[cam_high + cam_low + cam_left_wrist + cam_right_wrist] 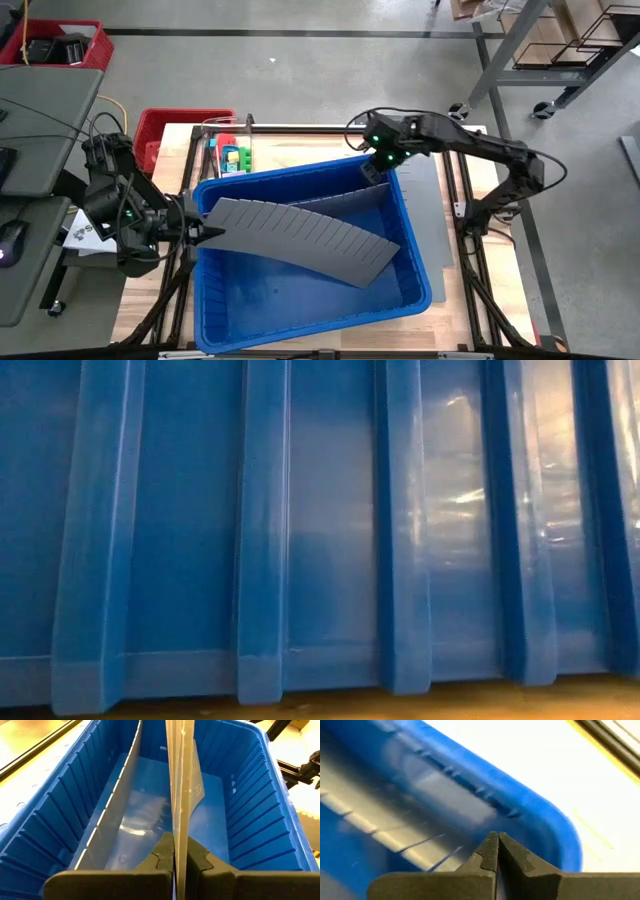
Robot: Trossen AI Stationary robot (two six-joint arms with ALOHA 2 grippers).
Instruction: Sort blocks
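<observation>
A big blue bin (310,290) sits on the wooden bench (140,300), and its ribbed wall fills the whole low view. Two grey divider panels are in it: a long curved panel (300,238) lying across the bin from its left rim toward the right, and a second panel (345,198) standing behind it toward the far right corner.

The left claw (205,232) is at the bin's left rim, clenched on the edge of the long curved panel; in the left wrist view the sheet (181,790) runs straight out from between the two dark fingers (160,855).

The right claw (372,170) is at the bin's far right corner, just over the end of the second panel (its fingers are pressed together, and whether they pinch that panel cannot be told).

The blocks (234,158) lie in a small heap on the bench just beyond the bin's far left corner, green, yellow and teal among them, outside the bin and apart from both claws.
</observation>
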